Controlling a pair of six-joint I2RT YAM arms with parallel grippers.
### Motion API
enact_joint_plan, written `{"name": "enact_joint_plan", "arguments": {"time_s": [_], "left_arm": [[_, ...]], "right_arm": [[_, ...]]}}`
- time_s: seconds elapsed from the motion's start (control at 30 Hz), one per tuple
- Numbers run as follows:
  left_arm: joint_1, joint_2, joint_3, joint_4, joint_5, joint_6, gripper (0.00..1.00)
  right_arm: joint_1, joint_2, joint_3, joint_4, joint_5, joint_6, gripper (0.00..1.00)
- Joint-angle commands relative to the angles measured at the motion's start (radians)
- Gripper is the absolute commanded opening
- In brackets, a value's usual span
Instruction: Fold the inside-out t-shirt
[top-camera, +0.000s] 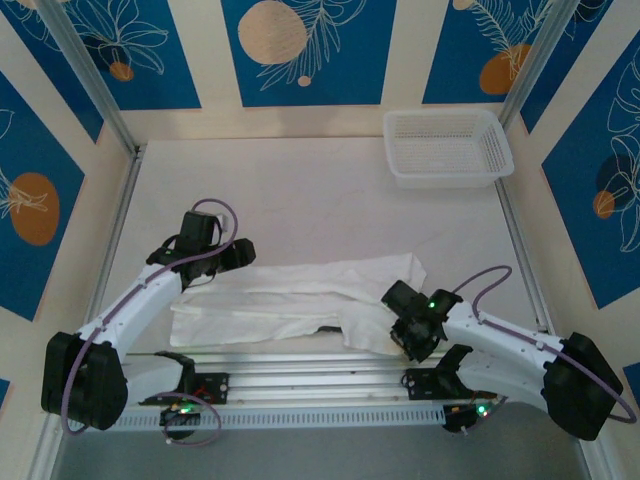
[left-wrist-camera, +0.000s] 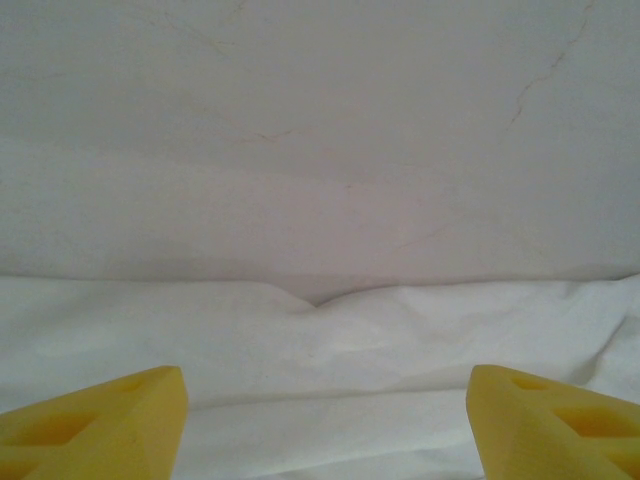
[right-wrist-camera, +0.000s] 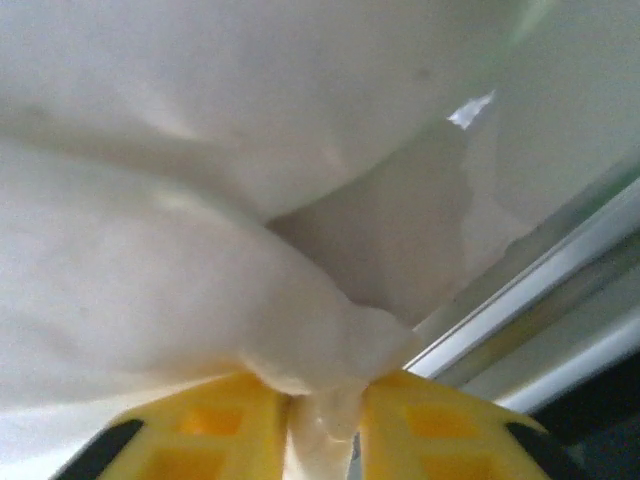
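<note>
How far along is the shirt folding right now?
Done: the t-shirt lies gathered into a long narrow band. In hand: the right pincer is shut on its right end; the left pincer hovers open over its far-left edge. Left: folding the band shorter.

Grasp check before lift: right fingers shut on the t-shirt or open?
Shut on it: the right wrist view shows the right fingers pinching a bunch of the t-shirt between them.

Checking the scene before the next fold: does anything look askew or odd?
The t-shirt lies as a wrinkled, uneven strip, its right end bunched in the right claw. Nothing else stands out.
</note>
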Motion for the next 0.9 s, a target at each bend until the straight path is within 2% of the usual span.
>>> {"name": "enact_joint_plan", "arguments": {"time_s": [0.0, 0.07, 0.23, 0.3, 0.4, 0.5, 0.63, 0.73, 0.83, 0.87], "left_arm": [[-0.003, 0.005, -0.004, 0.002, -0.007, -0.003, 0.74], [-0.004, 0.005, -0.007, 0.004, -0.009, -0.003, 0.74], [-0.004, 0.009, 0.000, -0.002, -0.013, 0.003, 0.74], [-0.004, 0.012, 0.005, -0.003, -0.013, 0.002, 0.74], [-0.004, 0.015, 0.003, 0.003, -0.006, -0.001, 0.74], [-0.003, 0.021, 0.000, 0.005, 0.004, -0.004, 0.74], [-0.004, 0.009, -0.010, -0.022, 0.003, -0.001, 0.74], [-0.004, -0.021, -0.028, -0.040, 0.005, -0.009, 0.74], [-0.006, -0.084, -0.049, -0.084, 0.003, -0.044, 0.73], [-0.005, -0.108, -0.062, -0.098, 0.002, -0.065, 0.70]], "right_arm": [[0.012, 0.010, -0.032, -0.014, 0.099, 0.054, 0.07], [0.015, -0.015, -0.006, -0.037, 0.102, 0.047, 0.00], [0.007, -0.067, 0.167, -0.085, 0.172, -0.069, 0.00], [-0.039, -0.042, 0.242, -0.088, 0.174, -0.122, 0.00], [-0.157, 0.032, 0.303, -0.014, 0.113, -0.213, 0.00], [-0.281, 0.141, 0.350, 0.081, 0.054, -0.298, 0.07], [-0.421, 0.298, 0.454, 0.151, 0.044, -0.439, 0.20], [-0.535, 0.420, 0.544, 0.168, -0.023, -0.547, 0.35], [-0.613, 0.494, 0.621, 0.134, -0.103, -0.689, 0.43], [-0.626, 0.497, 0.630, 0.112, -0.108, -0.722, 0.44]]}}
